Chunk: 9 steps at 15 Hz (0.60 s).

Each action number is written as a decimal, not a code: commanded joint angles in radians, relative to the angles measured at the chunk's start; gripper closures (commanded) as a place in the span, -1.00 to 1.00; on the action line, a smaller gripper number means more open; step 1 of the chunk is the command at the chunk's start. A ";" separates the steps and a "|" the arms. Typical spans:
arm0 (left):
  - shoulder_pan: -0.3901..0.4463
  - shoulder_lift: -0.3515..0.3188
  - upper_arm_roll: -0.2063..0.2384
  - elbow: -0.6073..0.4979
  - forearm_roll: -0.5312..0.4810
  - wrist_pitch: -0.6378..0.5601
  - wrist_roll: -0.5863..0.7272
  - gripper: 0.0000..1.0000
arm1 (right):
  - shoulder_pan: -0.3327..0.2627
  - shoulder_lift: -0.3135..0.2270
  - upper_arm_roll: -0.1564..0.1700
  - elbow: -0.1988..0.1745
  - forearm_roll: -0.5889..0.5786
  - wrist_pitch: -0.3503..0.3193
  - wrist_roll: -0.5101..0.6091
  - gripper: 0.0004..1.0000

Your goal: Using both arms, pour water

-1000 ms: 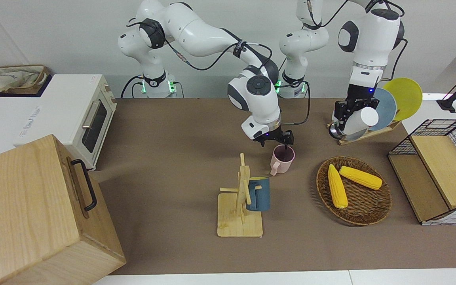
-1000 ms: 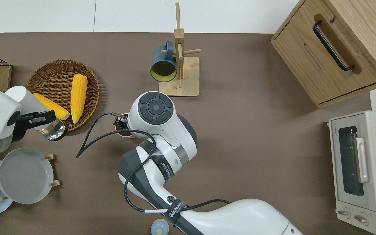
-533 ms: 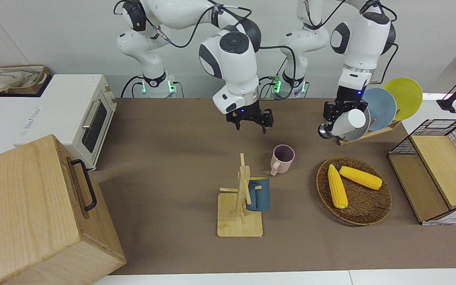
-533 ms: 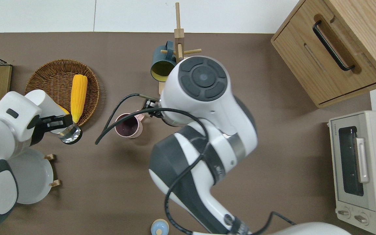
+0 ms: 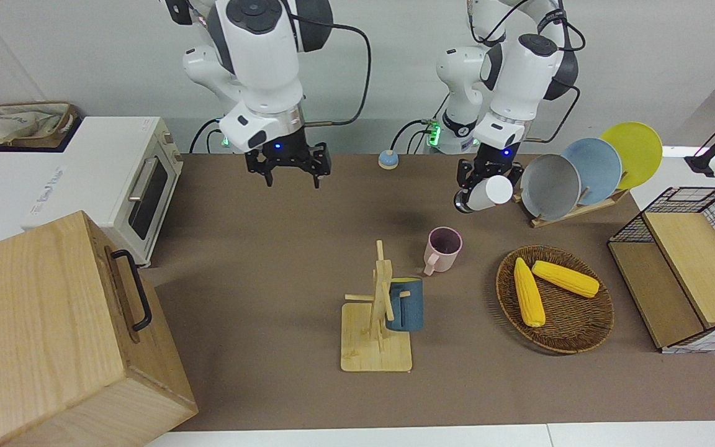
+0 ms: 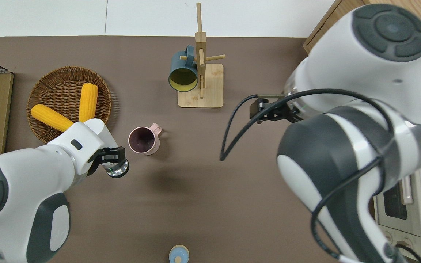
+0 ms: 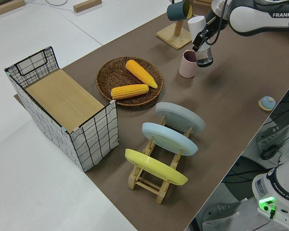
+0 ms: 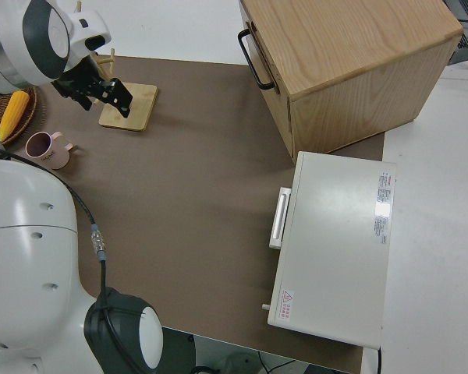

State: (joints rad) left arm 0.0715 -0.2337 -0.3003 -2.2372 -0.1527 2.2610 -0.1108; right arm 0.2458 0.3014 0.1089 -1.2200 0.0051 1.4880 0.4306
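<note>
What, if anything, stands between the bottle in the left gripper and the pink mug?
Nothing visible. The left gripper holds the bottle in the air just beside the pink mug, with only bare table between them. The right gripper is off toward the oven's end.

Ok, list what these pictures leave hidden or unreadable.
- Whether the white bottle in the left gripper holds water: its lower part is clear, but the contents can't be made out.
- What the pink mug contains: the overhead view shows only a dark interior.
- Toaster oven: the right arm covers most of it in the overhead view.
- Right gripper: open and empty.
</note>
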 commanded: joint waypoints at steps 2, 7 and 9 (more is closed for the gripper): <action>-0.064 -0.110 0.012 -0.094 -0.057 0.008 -0.001 1.00 | -0.181 -0.106 0.018 -0.102 -0.016 -0.017 -0.238 -0.98; -0.090 -0.144 0.010 -0.159 -0.085 0.014 -0.001 1.00 | -0.263 -0.137 0.020 -0.104 -0.019 -0.072 -0.375 -0.98; -0.114 -0.139 0.012 -0.166 -0.085 0.025 -0.001 1.00 | -0.286 -0.139 0.020 -0.104 -0.014 -0.078 -0.412 -0.98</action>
State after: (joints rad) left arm -0.0071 -0.3272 -0.3008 -2.3628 -0.2216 2.2617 -0.1108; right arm 0.0043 0.1941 0.1083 -1.2858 0.0036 1.4167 0.0869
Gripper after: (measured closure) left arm 0.366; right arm 0.004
